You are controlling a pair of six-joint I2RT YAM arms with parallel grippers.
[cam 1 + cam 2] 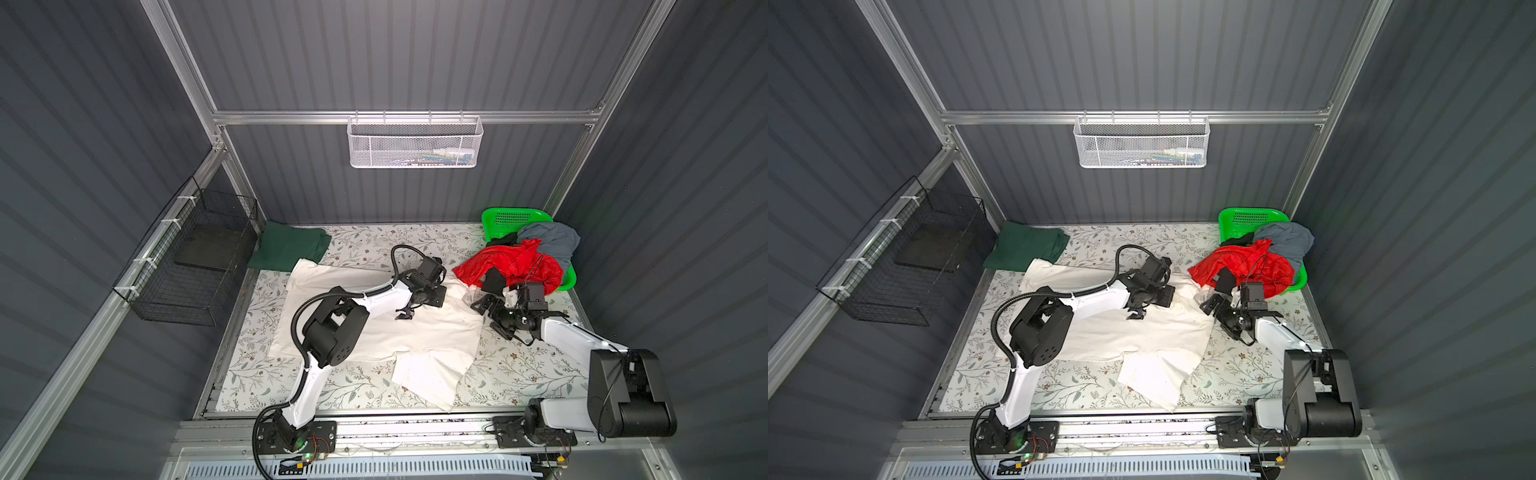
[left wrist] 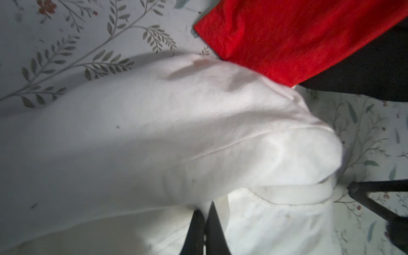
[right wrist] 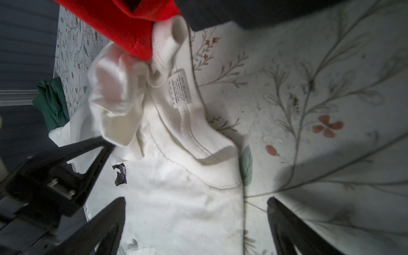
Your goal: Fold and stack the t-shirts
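Note:
A large off-white t-shirt (image 1: 415,340) (image 1: 1142,336) lies spread over the middle of the table. My left gripper (image 1: 445,294) (image 1: 1173,296) (image 2: 205,212) is shut on a raised fold of it near the collar (image 3: 181,123). My right gripper (image 1: 484,311) (image 1: 1214,307) (image 3: 195,198) is open just above the shirt's right edge beside the collar, holding nothing. A folded dark green t-shirt (image 1: 286,247) lies at the back left. The red t-shirt (image 1: 511,262) (image 2: 287,33), grey-blue t-shirt (image 1: 548,241) and black t-shirt (image 1: 503,240) are heaped at the back right.
The bright green plastic basket (image 1: 511,216) at the back right corner holds the heap, and the red cloth spills over its front. A black wire basket (image 1: 195,257) hangs on the left wall. A white mesh basket (image 1: 415,141) hangs on the back rail. Floral tablecloth (image 1: 519,374) shows at the front right.

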